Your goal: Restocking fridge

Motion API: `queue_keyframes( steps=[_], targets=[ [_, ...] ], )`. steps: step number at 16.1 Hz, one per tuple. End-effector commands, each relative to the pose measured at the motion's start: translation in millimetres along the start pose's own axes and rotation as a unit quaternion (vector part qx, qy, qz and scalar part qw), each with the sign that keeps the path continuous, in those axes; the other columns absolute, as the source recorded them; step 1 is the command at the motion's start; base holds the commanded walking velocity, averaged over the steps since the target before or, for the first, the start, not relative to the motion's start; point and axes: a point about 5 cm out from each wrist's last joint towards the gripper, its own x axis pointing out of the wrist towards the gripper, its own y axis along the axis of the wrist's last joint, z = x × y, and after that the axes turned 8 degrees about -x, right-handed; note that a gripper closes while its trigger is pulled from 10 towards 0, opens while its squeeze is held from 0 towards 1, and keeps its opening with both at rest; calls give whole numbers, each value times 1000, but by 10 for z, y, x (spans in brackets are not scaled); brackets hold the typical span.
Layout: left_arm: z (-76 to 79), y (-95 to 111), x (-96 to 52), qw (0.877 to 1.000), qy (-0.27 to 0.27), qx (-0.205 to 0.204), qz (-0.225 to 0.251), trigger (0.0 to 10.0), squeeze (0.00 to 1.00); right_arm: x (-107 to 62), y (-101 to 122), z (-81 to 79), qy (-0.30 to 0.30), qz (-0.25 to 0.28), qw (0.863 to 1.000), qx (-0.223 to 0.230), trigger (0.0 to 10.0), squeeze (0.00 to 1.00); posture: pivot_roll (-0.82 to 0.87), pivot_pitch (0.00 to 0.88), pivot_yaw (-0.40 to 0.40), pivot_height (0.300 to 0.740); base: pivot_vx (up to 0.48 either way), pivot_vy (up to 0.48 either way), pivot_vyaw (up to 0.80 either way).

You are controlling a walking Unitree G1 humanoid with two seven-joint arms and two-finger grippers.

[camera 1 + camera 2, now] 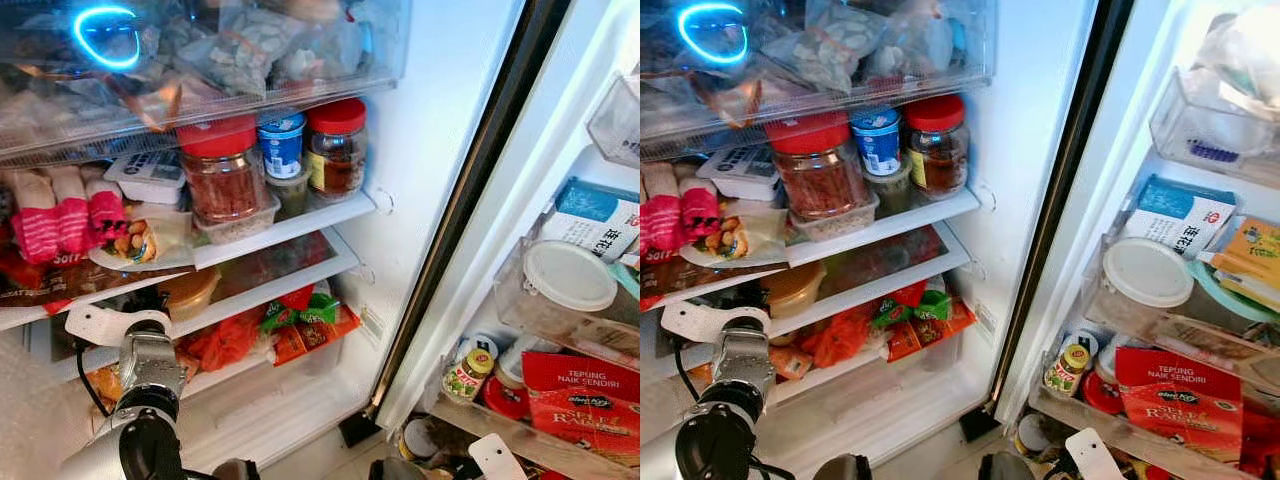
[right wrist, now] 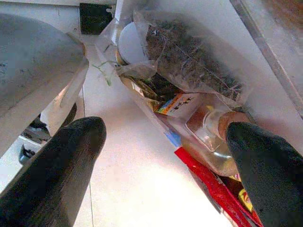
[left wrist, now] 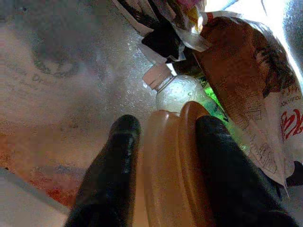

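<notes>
On the lower fridge shelf [image 1: 260, 300], at the far left, the left gripper [image 3: 165, 137] has its fingers clenched on the rim of a tan lidded tub [image 3: 173, 161], just beside a clear bottle [image 3: 177, 92]; the tub looks stiff, smooth plastic, likely slippery and light to middling, so a grip across lid and wall seems best, while over by the door bins the right gripper [image 2: 161, 137] hangs released, grasping nothing

Red packet [image 1: 1180, 400] reads "TEPUNG NAIK SENDIRI" — (door shelf) — "SELF RAISING".
</notes>
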Motion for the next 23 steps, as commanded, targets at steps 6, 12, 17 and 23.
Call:
queue_keyframes(
  steps=[6,12,17,23],
  targets=[
    [14,90,13,999,-24,-14,17,10000,1000,-2,-5,-4,3,1,1000,-5,10000,0,-122,40,-58,636,0,0,0],
    [14,38,-65,998,-66,-8,-4,10000,1000,-1,-7,-12,0,0,1000,-3,10000,0,-115,43,-48,636,0,0,0],
    [-48,21,-196,995,-90,24,-22,10000,0,1,0,-20,2,1,1000,-3,10000,0,-107,40,-42,636,0,0,0],
    [-98,83,-414,983,-132,124,-35,10000,0,6,20,-21,0,4,1000,-2,10000,0,-101,33,-36,636,0,0,0]
  ],
)
